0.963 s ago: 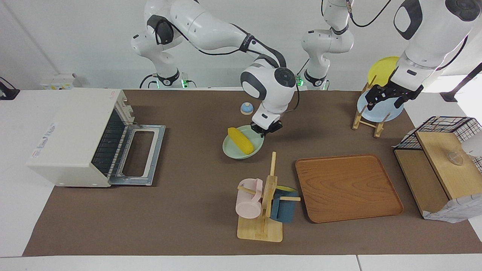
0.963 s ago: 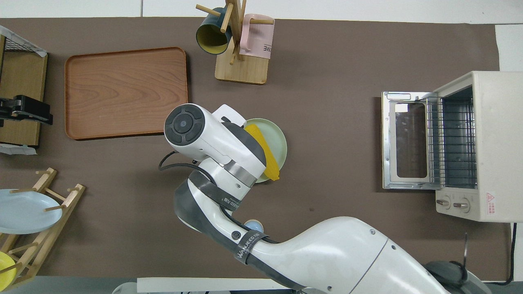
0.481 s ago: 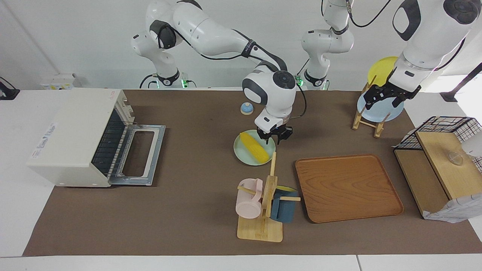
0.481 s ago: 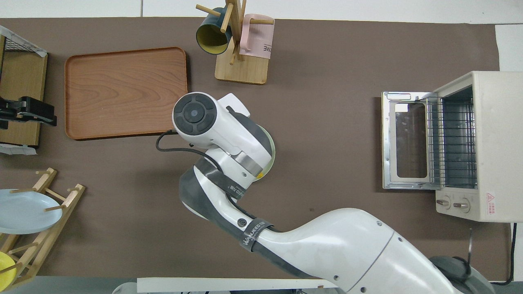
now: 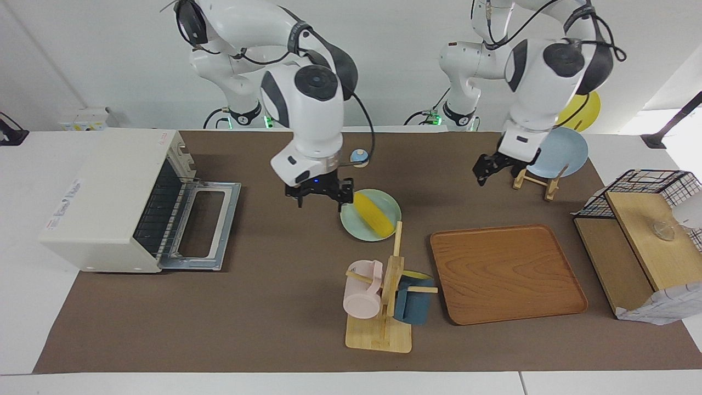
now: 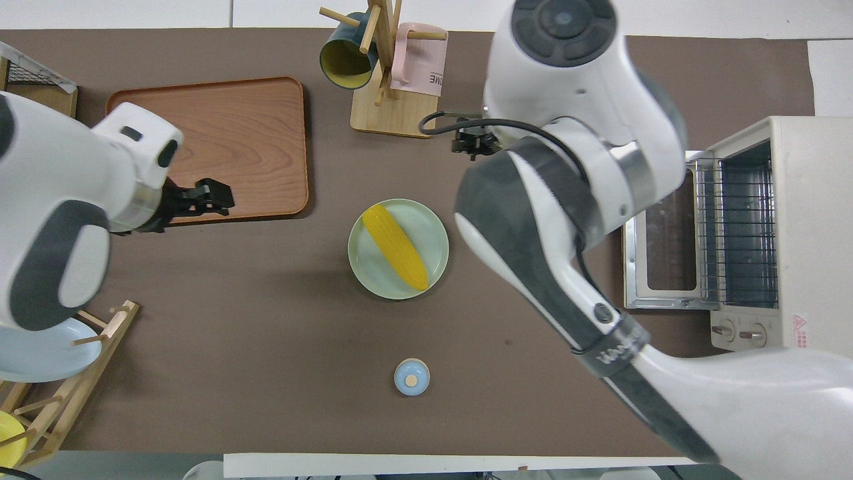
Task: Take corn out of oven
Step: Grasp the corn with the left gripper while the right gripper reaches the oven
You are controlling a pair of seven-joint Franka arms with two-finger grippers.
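Note:
The yellow corn [image 5: 373,214] lies on a pale green plate [image 5: 390,204] on the brown mat in the middle of the table; it also shows in the overhead view [image 6: 393,247]. The off-white oven [image 5: 104,197] stands at the right arm's end with its glass door [image 5: 208,225] folded down flat, and the wire rack inside shows nothing on it [image 6: 740,227]. My right gripper [image 5: 319,198] is open and empty, raised over the mat between the plate and the oven door. My left gripper [image 5: 487,169] is open and empty, over the mat beside the dish rack.
A mug tree [image 5: 384,291] with a pink and a dark blue mug stands farther from the robots than the plate. A wooden tray [image 5: 504,274] lies beside it. A small blue knob [image 6: 411,377], a dish rack [image 5: 535,178] with plates and a wire shelf [image 5: 641,219] also stand here.
The plate with the corn went from tilted at my right gripper to flat on the mat. My right gripper rose and moved toward the oven. My left gripper moved from the dish rack toward the middle.

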